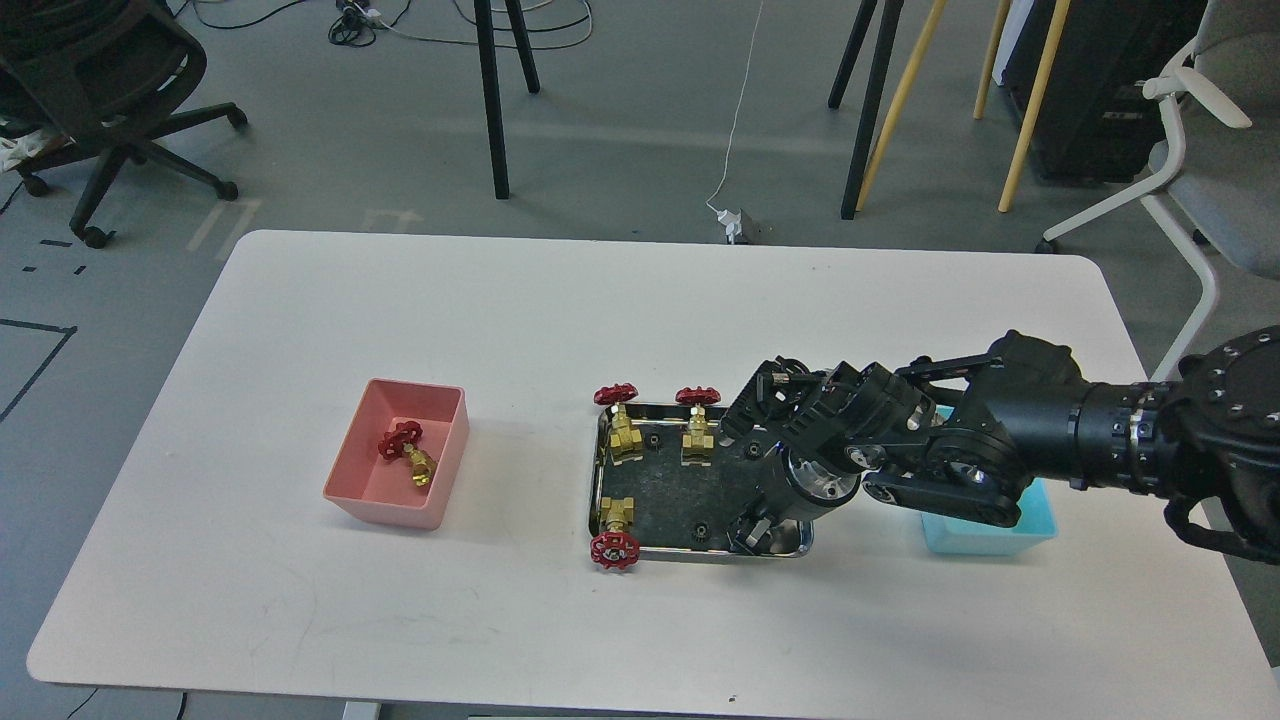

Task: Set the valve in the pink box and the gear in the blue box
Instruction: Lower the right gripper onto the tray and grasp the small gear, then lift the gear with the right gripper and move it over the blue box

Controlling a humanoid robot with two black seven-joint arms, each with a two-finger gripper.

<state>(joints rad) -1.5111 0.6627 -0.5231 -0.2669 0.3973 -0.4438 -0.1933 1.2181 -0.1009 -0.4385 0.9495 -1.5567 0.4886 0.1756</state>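
Note:
A steel tray (600, 470) sits mid-table. Three valves are on it: two at its far edge (617, 418) (697, 420) and one at its near left corner (614, 532). Another valve (405, 455) lies in the pink box (440, 480) to the left. Small black gears (655, 438) (702, 527) lie on the tray's dark floor. My right gripper (757, 530) points down into the tray's near right corner; its dark fingers cannot be told apart. The blue box (1040, 520) stands right of the tray, partly hidden by my right arm. My left gripper is out of view.
The white table (500, 320) ends in a near edge well below the tray and boxes. Chairs, stand legs and cables are on the floor beyond the far edge.

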